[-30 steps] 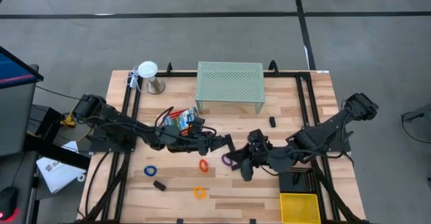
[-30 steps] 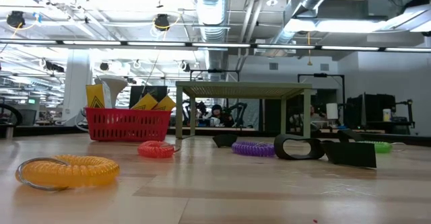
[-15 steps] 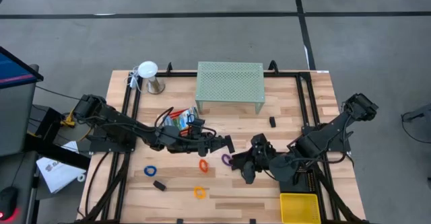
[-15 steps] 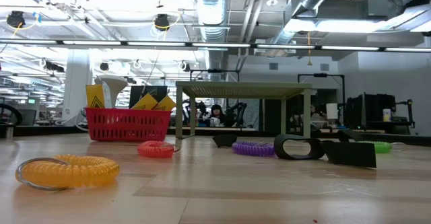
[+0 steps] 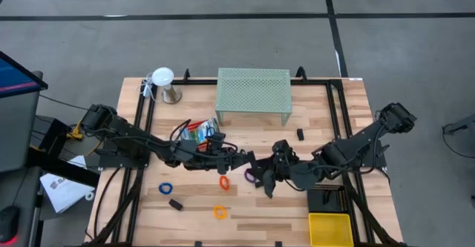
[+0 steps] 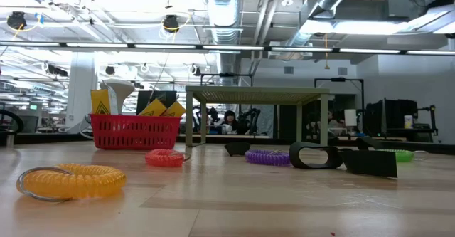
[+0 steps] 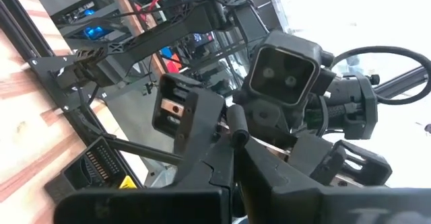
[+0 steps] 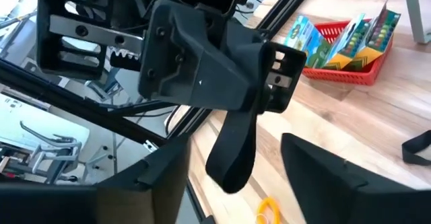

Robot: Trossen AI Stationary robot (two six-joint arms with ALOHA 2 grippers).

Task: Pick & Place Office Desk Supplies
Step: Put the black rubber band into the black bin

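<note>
My left gripper [image 5: 250, 160] is shut at mid-table, and a black band shows between its fingers [image 7: 236, 178]. My right gripper [image 5: 262, 180] stands open just to its near right. In the right wrist view [image 8: 236, 187] the left gripper's shut fingers [image 8: 232, 150] show between and beyond its own. A purple elastic loop [image 5: 249, 176] lies flat on the wood between the two grippers. I cannot tell whether either gripper touches the loop. A red-orange loop [image 5: 224, 180], a blue loop [image 5: 165, 188] and an orange loop [image 5: 220, 212] lie nearer. Crayon boxes [image 8: 353, 32] stand in the red tray [image 5: 199, 132].
The mint-green mesh shelf [image 5: 253, 91] stands at the far middle, with a white lamp-like object [image 5: 163, 80] at the far left. One black clip [image 5: 175, 204] lies at the near left and another [image 5: 300, 134] right of the shelf. A black tray [image 5: 330, 199] and a yellow tray [image 5: 329, 228] are at the near right.
My right gripper has opened. It drew back a little toward the table's right and near edge, then came left again beside the purple loop. The loops and my left gripper have stayed where they were.
</note>
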